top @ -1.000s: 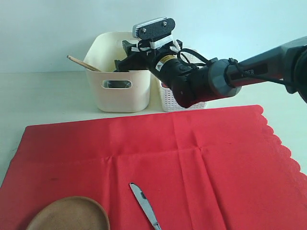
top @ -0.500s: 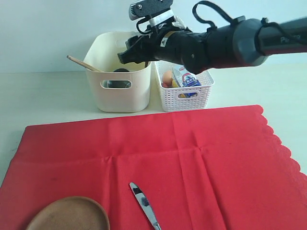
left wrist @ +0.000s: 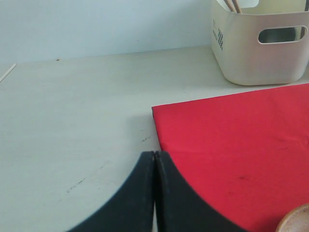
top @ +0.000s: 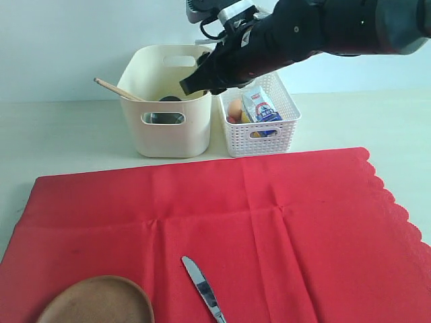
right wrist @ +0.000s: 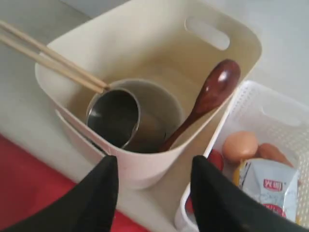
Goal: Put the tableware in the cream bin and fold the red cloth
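— What is in the cream bin (top: pixel 168 138)?
— A steel cup (right wrist: pixel 113 118) tilted in a pale bowl (right wrist: pixel 166 104), a dark spoon (right wrist: pixel 210 99) leaning, and two chopsticks (right wrist: pixel 48 60) over the rim.
— And the red cloth (top: pixel 303 229)?
— It lies flat and unfolded. The knife (top: pixel 202 289) and the brown plate (top: pixel 97 303) rest on it.

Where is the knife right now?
In the exterior view, the metal knife lies on the red cloth at the bottom edge, left of centre, just right of the brown wooden plate.

Small carton (right wrist: pixel 268 189), white Chinese characters on a red band, seemingly 光明
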Tool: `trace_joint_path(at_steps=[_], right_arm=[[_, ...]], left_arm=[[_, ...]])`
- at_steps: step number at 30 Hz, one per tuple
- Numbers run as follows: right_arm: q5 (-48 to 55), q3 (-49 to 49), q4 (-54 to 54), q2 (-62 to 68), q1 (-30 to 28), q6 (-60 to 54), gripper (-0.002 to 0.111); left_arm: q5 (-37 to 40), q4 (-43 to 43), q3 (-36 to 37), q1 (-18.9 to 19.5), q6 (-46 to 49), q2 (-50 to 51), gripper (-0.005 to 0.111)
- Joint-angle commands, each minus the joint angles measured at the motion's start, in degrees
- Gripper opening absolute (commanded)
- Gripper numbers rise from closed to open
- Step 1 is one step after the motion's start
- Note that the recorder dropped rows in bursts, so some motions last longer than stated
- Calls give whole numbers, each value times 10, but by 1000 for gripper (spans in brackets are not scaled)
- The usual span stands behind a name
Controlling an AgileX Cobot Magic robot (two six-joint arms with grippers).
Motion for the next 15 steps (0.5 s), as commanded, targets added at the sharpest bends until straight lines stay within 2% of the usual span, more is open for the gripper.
trace_joint_path(at_steps=[1, 8, 15], right_arm=[[71, -5, -4, -21, -2, -5, 45], [100, 40, -4, -59, -1, -4, 45], [99, 150, -2, -142, -1, -3, 41]], left_arm=[[-5, 2, 2, -3, 0, -3, 0], [-5, 2, 2, -3, 0, -3, 0], [-5, 2, 2, -3, 0, -3, 0]])
